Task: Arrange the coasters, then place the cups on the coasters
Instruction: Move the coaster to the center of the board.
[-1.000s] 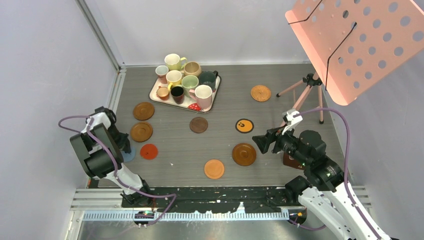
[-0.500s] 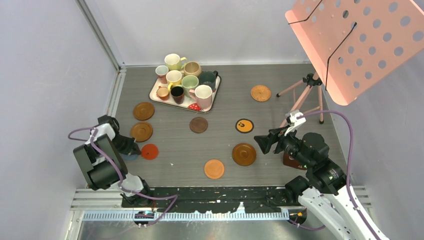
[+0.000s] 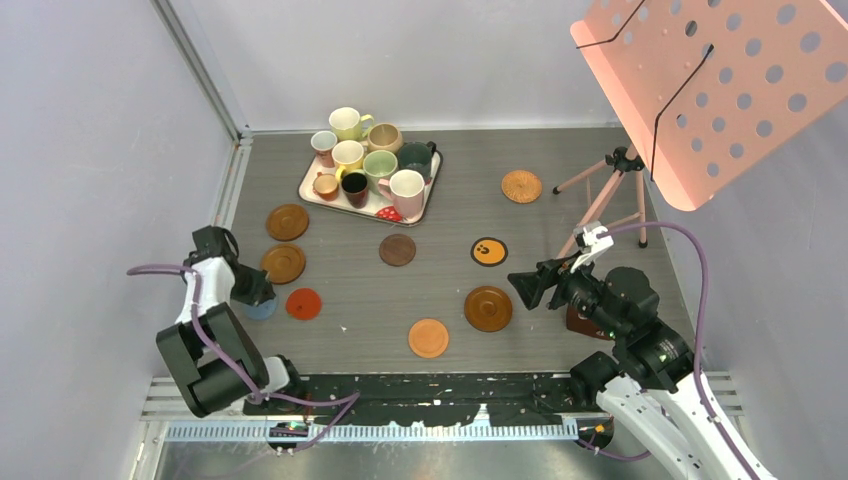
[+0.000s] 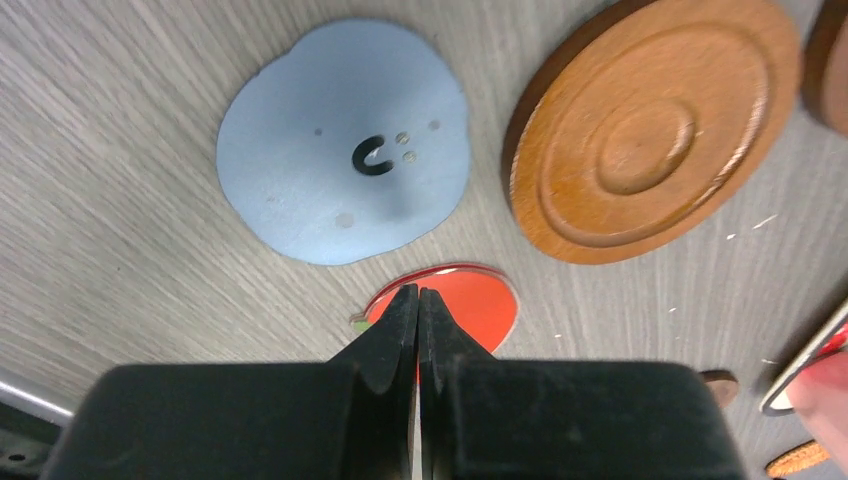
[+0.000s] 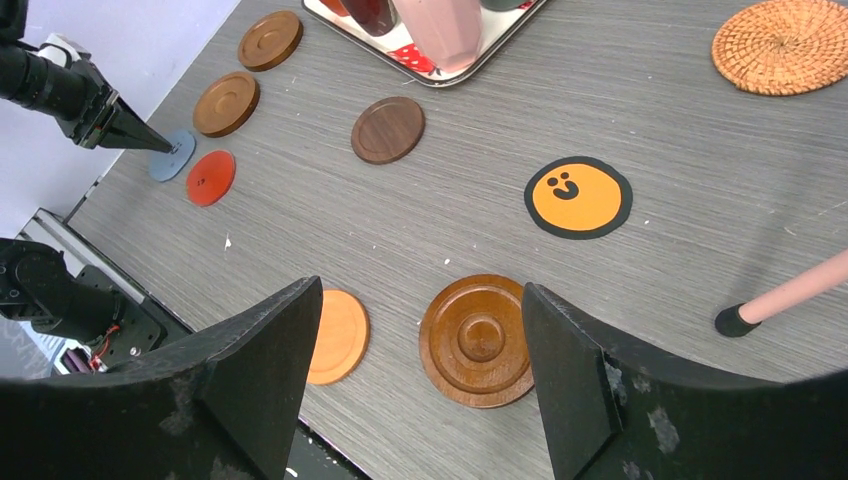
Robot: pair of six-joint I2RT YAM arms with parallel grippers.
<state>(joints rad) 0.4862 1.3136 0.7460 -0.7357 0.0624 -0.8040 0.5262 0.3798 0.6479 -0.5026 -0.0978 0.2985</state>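
Note:
Several cups (image 3: 372, 165) stand packed together on the strawberry tray (image 3: 306, 188) at the back. Coasters lie spread over the table: two brown wooden ones (image 3: 287, 222) (image 3: 283, 263), a red one (image 3: 302, 303), a blue-grey one (image 3: 263, 309), a dark brown one (image 3: 397, 249), an orange one with a black rim (image 3: 488, 251), a rimmed brown one (image 3: 488, 308), an orange one (image 3: 428, 338) and a wicker one (image 3: 521, 186). My left gripper (image 4: 418, 292) is shut and empty, its tips low over the edge of the blue-grey coaster, beside the red coaster. My right gripper (image 5: 421, 288) hangs open above the rimmed brown coaster (image 5: 478, 340).
A pink tripod (image 3: 607, 190) stands at the right, one foot (image 5: 735, 320) close to my right gripper. A perforated pink panel (image 3: 710, 80) hangs over the back right. A wall rail (image 3: 232, 175) runs along the left edge. The black base strip (image 3: 420, 385) borders the near edge.
My left arm's elbow has swung toward the near edge while its shut gripper stayed by the blue-grey and red coasters. The right arm has barely moved.

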